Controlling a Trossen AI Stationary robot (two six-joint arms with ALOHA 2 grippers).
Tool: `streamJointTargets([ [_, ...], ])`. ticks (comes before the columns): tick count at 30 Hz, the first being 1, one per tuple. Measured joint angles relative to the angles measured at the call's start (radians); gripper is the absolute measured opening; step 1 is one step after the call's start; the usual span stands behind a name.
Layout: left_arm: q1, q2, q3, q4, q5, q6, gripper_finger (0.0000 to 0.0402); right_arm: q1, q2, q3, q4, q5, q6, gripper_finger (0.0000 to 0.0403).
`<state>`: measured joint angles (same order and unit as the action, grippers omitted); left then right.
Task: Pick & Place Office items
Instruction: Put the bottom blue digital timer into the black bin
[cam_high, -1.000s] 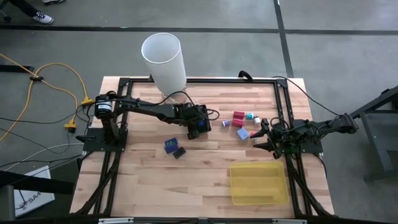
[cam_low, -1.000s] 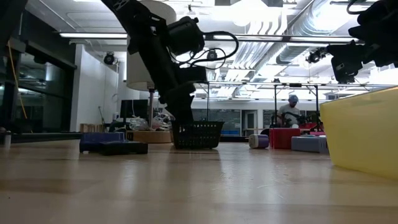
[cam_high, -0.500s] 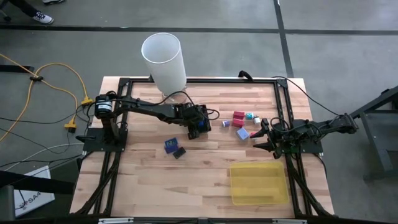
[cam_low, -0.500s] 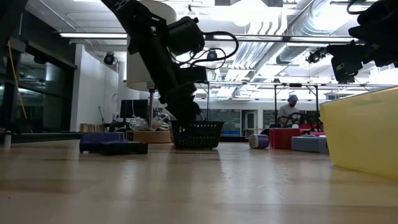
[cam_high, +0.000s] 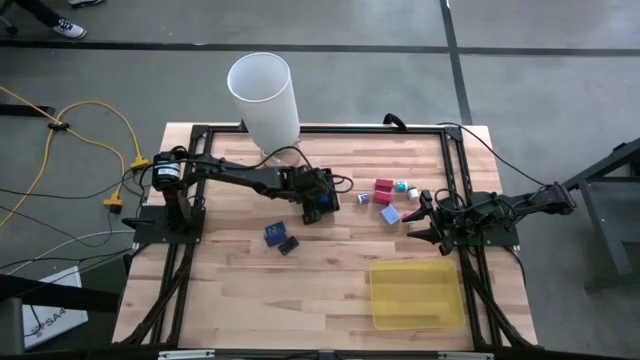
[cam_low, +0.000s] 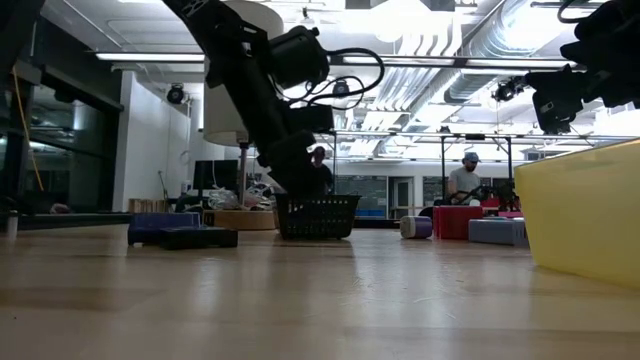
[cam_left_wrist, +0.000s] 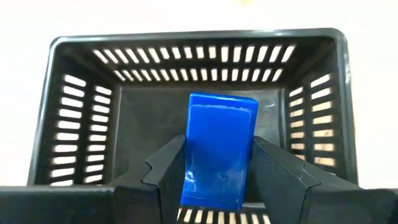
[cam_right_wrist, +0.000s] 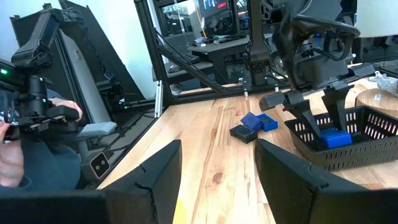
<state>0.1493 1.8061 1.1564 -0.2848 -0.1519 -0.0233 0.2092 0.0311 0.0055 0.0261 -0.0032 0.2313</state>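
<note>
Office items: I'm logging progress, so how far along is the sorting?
Nothing shows as dropped in the black basket yet. In hand: the left gripper holds a blue block inside it. Left: blue and black pieces and the coloured blocks on the table. The right gripper waits open.

No lettering, label, brand or number can be made out in full with certainty in any view. A white sheet (cam_high: 45, 318) on the floor at the lower left of the high view carries dark lettering, only partly readable. The blue piece (cam_left_wrist: 216, 149) seen by the left wrist camera shows a plain face, and the screens (cam_right_wrist: 208, 5) far back in the room seen by the right wrist camera are unreadable.
</note>
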Motion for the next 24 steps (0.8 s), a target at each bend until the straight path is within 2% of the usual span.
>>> streamJointTargets([
  [24,0.000,0.000,0.000,0.003,0.001,0.009,0.0173,0.000,0.000,0.000,0.000,0.000,0.000,0.0190],
])
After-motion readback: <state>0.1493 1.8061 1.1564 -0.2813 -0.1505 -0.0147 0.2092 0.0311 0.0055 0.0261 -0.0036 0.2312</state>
